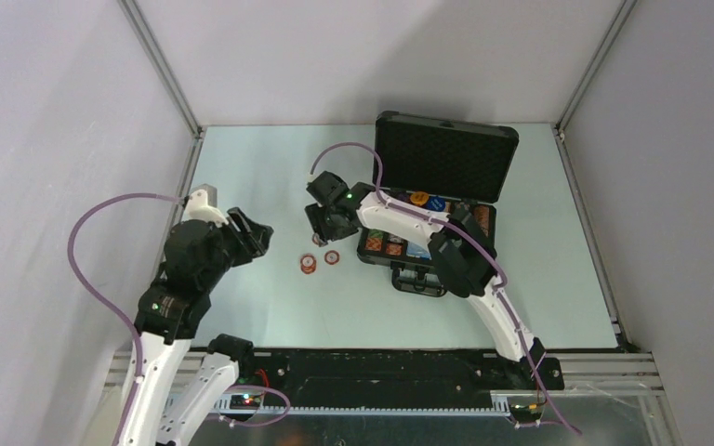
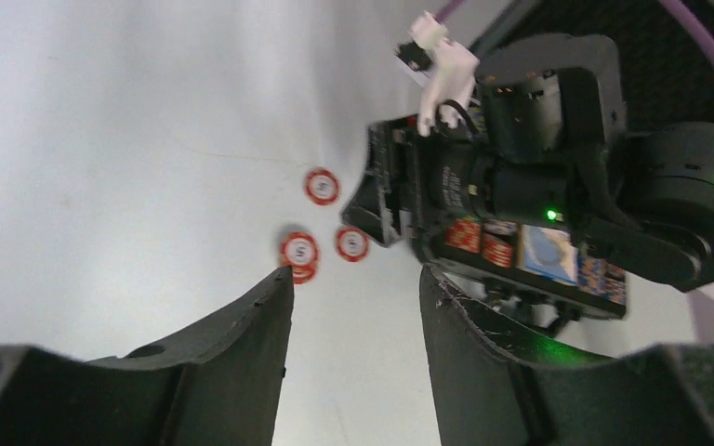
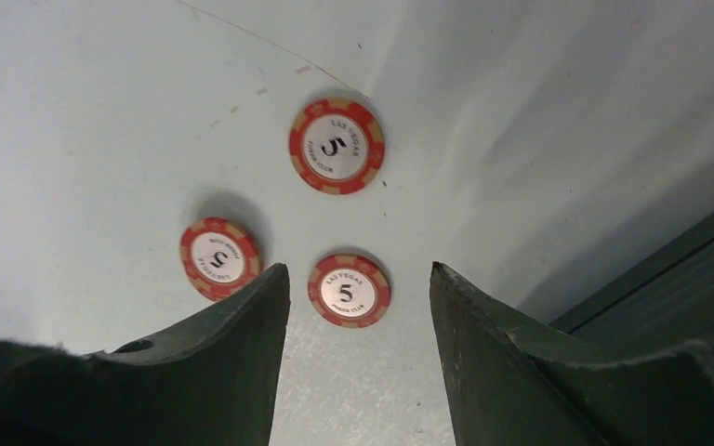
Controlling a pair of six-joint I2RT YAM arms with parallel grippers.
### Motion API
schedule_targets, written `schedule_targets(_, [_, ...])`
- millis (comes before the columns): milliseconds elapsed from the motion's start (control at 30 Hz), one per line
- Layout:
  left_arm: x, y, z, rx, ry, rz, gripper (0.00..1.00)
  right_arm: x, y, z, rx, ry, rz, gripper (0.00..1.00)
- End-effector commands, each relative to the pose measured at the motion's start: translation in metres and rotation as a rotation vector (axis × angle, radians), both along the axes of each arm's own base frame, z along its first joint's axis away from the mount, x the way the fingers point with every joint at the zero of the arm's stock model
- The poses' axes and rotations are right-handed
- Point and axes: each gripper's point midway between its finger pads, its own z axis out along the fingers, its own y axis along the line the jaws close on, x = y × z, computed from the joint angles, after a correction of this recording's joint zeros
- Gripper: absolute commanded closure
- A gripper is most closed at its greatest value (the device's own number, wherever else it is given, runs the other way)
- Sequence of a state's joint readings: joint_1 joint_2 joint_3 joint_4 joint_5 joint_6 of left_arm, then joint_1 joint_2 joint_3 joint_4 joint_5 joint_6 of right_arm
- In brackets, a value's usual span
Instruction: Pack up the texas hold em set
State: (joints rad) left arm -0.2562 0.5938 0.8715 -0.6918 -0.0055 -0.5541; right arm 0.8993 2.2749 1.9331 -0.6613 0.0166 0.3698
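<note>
The black case (image 1: 417, 281) of the texas hold em set lies open at the table's centre right, its foam-lined lid (image 1: 446, 153) standing upright behind it. Square coloured pieces (image 1: 383, 243) fill its left side. Three spots of small red-white chips (image 1: 309, 264) (image 1: 332, 256) lie on the table left of the case; the left one looks like two stacked. My right gripper (image 3: 360, 269) hovers open just above them, with one chip (image 3: 350, 290) between its fingertips and untouched. My left gripper (image 2: 353, 274) is open and empty, further left, pointing at the chips (image 2: 299, 251).
My right arm (image 1: 465, 251) reaches across the front of the case. Grey walls with metal frame posts (image 1: 163, 70) close in the table on three sides. The black base rail (image 1: 381, 372) runs along the near edge.
</note>
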Motion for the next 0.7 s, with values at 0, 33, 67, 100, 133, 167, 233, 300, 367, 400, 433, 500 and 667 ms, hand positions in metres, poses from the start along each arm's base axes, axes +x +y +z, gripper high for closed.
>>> schedule_targets(0, [-0.007, 0.035, -0.007, 0.208, 0.028, 0.076, 0.42, 0.0, -0.005, 0.001, -0.059, -0.001, -0.039, 0.39])
schedule_targets(33, [-0.007, 0.039, -0.008, 0.235, 0.024, 0.084, 0.42, -0.001, -0.004, -0.003, -0.07, -0.002, -0.037, 0.39])
schedule_targets(67, [-0.007, 0.042, -0.01, 0.25, 0.027, 0.091, 0.42, -0.002, -0.005, -0.002, -0.077, -0.002, -0.039, 0.39])
schedule_targets(100, [-0.007, 0.047, -0.01, 0.274, 0.022, 0.109, 0.41, -0.002, -0.005, -0.005, -0.089, -0.002, -0.04, 0.39])
schedule_targets(133, [-0.007, 0.05, -0.012, 0.287, 0.024, 0.116, 0.41, -0.002, -0.006, -0.004, -0.095, 0.0, -0.042, 0.4])
schedule_targets(167, [-0.007, 0.055, -0.011, 0.311, 0.018, 0.134, 0.41, -0.002, -0.007, -0.006, -0.102, -0.001, -0.043, 0.4])
schedule_targets(233, [-0.008, 0.061, -0.012, 0.326, 0.012, 0.164, 0.41, -0.004, -0.007, -0.005, -0.109, 0.0, -0.039, 0.41])
schedule_targets(300, [-0.01, 0.063, -0.015, 0.327, 0.014, 0.174, 0.4, -0.006, -0.008, -0.005, -0.121, 0.001, -0.032, 0.41])
schedule_targets(367, [-0.011, 0.068, -0.016, 0.332, 0.01, 0.198, 0.39, -0.008, -0.01, -0.007, -0.139, 0.003, -0.027, 0.42])
schedule_targets(400, [-0.011, 0.071, -0.015, 0.334, 0.008, 0.219, 0.38, -0.011, -0.01, -0.009, -0.147, 0.004, -0.023, 0.42])
schedule_targets(433, [-0.011, 0.072, -0.017, 0.335, 0.011, 0.227, 0.38, -0.012, -0.011, -0.01, -0.154, 0.008, -0.019, 0.42])
schedule_targets(500, [-0.01, 0.073, -0.019, 0.338, 0.018, 0.236, 0.37, -0.016, -0.011, -0.014, -0.165, 0.014, -0.012, 0.43])
schedule_targets(667, [-0.008, 0.072, -0.023, 0.339, 0.028, 0.229, 0.35, -0.023, -0.007, -0.018, -0.18, 0.007, 0.001, 0.43])
